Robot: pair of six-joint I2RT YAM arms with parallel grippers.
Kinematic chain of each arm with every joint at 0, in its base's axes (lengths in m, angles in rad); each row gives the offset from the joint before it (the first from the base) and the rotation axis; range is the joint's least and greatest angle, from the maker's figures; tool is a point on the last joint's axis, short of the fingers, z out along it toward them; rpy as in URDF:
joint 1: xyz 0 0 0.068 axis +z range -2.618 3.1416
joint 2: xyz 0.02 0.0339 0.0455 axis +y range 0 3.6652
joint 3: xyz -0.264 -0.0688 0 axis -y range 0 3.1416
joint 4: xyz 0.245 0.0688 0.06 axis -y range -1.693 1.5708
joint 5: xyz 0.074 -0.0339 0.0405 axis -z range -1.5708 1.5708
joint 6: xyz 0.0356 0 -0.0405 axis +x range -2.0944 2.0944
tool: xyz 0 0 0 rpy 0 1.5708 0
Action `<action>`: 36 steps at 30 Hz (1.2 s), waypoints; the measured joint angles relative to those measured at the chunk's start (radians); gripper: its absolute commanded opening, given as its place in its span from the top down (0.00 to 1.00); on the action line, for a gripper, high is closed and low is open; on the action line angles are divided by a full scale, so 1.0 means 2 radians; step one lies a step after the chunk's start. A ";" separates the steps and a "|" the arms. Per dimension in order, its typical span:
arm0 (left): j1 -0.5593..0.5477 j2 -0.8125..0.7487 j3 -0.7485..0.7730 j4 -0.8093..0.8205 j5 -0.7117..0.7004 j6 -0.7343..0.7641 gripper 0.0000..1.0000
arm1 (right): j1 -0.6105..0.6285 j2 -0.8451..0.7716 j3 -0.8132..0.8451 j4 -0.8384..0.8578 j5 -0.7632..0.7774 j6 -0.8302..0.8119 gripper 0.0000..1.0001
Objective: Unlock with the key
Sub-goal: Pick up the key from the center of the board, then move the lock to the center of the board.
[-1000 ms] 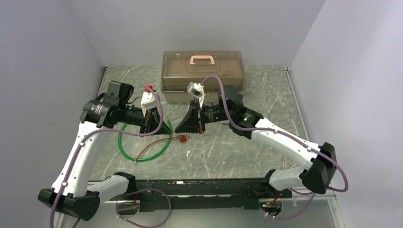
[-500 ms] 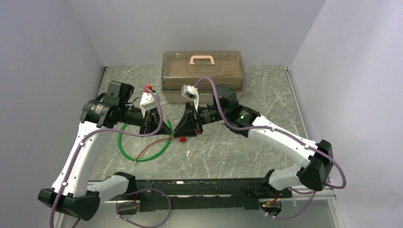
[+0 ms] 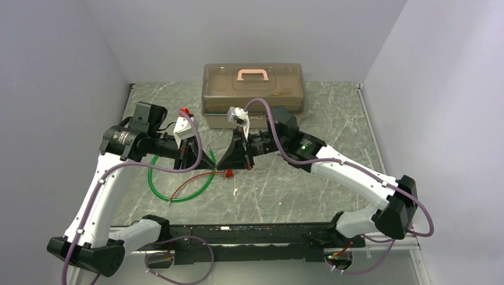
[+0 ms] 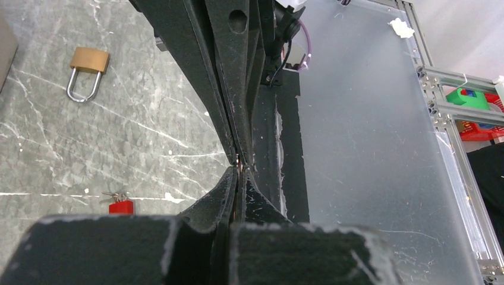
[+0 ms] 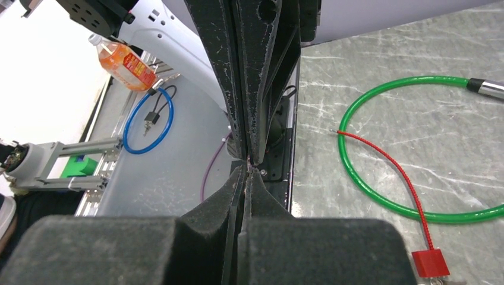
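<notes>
On the table [image 3: 333,119] lie red tag [image 5: 431,263], green cable [image 5: 416,80], brass padlock [image 4: 89,61].

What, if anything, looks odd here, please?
The left gripper and right gripper are shut, meeting tip to tip, while the brass padlock lies apart on the table, untouched; whether they pinch anything is unclear.

Padlock [image 4: 89,70] before box [image 3: 254,89]; tag [image 3: 227,173] right of cable loop [image 5: 346,148].
</notes>
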 measured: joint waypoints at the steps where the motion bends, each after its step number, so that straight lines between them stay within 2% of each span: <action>1: 0.000 0.000 0.000 0.001 0.001 0.000 0.98 | 0.000 -0.002 -0.002 0.002 0.001 0.001 1.00; 2: -0.001 0.000 0.000 0.002 0.002 0.000 0.85 | 0.000 -0.006 -0.008 0.008 0.004 0.001 1.00; 4: -0.003 0.001 0.000 0.008 0.007 -0.001 0.41 | 0.001 -0.017 -0.021 0.023 0.009 0.005 1.00; 5: -0.003 0.001 0.000 0.012 0.006 -0.001 0.25 | 0.001 -0.022 -0.026 0.027 0.008 0.008 1.00; 6: -0.002 0.001 0.000 0.016 0.002 -0.001 0.14 | 0.000 -0.029 -0.035 0.029 0.002 0.014 1.00; 8: 0.002 0.004 0.001 0.023 -0.003 -0.006 0.05 | -0.002 -0.043 -0.046 0.029 -0.006 0.022 1.00; 11: 0.002 0.015 0.001 0.036 -0.019 -0.012 0.04 | -0.009 -0.059 -0.050 0.026 -0.014 0.028 1.00; 16: -0.010 0.050 0.001 0.096 -0.077 -0.042 0.06 | -0.065 -0.123 -0.092 0.008 -0.003 0.041 1.00; 19: -0.043 0.092 0.001 0.142 -0.126 -0.063 0.08 | -0.089 -0.179 -0.114 -0.025 0.033 0.041 1.00; 24: -0.109 0.191 0.001 0.224 -0.191 -0.081 0.08 | -0.094 -0.273 -0.123 -0.067 0.117 0.041 1.00; 31: -0.195 0.350 0.025 0.282 -0.233 -0.048 0.05 | -0.095 -0.384 -0.123 -0.088 0.239 0.054 1.00; 36: -0.245 0.406 0.041 0.297 -0.262 0.011 0.08 | -0.095 -0.426 -0.116 -0.097 0.287 0.062 1.00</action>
